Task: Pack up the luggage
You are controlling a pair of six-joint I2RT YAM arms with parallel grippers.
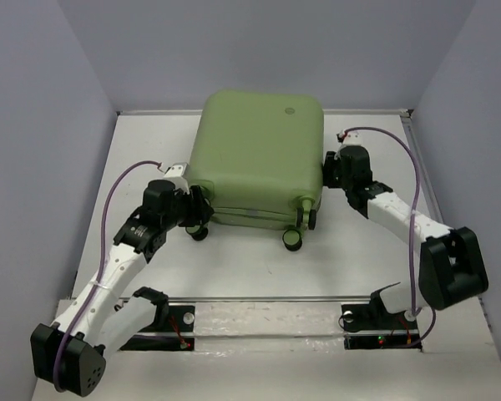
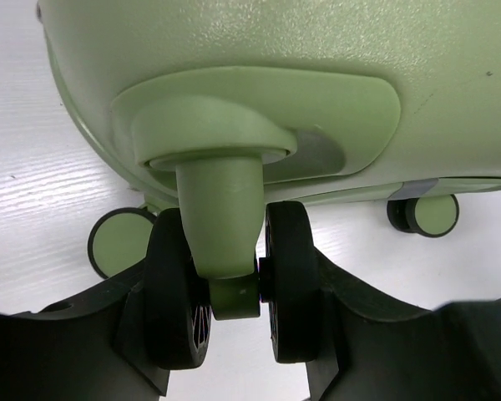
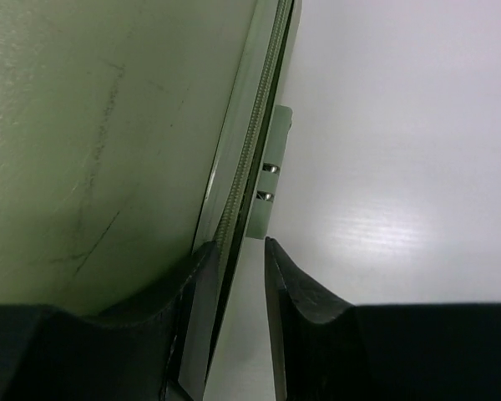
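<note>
Figure: closed case held at one corner. The luggage (image 1: 259, 150), a large pale sage-green hard-shell suitcase with rounded corners, lay flat and shut on the white table (image 1: 234, 271), in the middle of the workspace and toward its far side. Its wheeled end faced the arm bases, so its long axis was judged to run away from them. The left gripper (image 1: 199, 215) stood at the near-left corner. In the left wrist view its black fingers (image 2: 134, 326) flanked a twin caster (image 2: 224, 242) with a green stem and two black discs. Each finger lay against the outer face of a disc, and the hand appeared clenched on that caster. The right gripper (image 1: 328, 170) met the case's right flank, farther from the bases than the left one. In the right wrist view the shell's zip seam (image 3: 246, 167) ran lengthwise between its two dark fingers (image 3: 192, 288). The inner finger lay on the green wall and a sliver of table showed beside the outer one, so this hand did not pinch the seam. A second caster (image 1: 294, 238) sat free at the near-right corner. The case lay between the hands, inward of each. Any lift, turn or opening would probably hinge on both arms acting across the short axis together, since a pull by one arm alone could swivel the case about its casters.
</note>
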